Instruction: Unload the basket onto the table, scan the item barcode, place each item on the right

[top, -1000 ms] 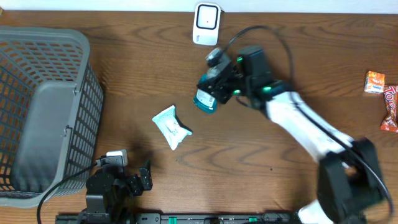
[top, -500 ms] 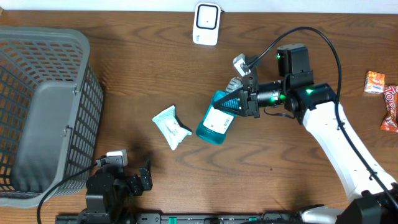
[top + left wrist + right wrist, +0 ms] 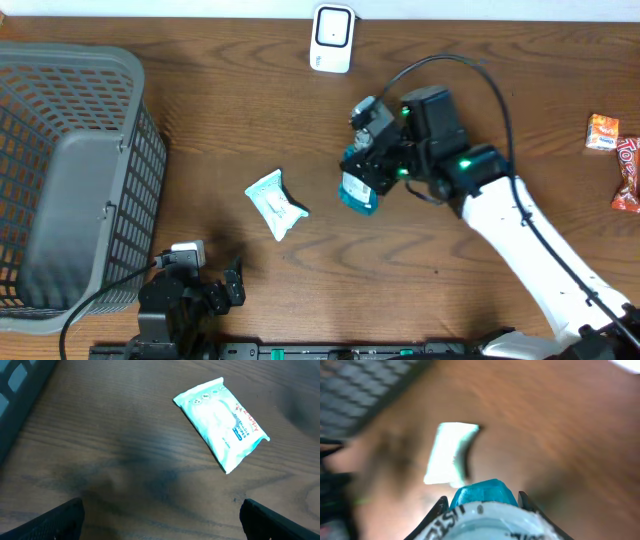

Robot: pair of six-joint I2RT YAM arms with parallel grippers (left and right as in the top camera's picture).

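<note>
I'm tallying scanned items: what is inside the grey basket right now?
No items show inside the basket: only its grey floor and mesh walls. Its left edge runs out of the overhead view, so that strip cannot be checked.

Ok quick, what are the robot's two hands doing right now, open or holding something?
The left gripper is open, holding nothing.
The right gripper is shut on the teal bottle.

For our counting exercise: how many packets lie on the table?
3: white wipes packet near centre; orange packet and red packet at the right edge. The basket may hide more.
</note>
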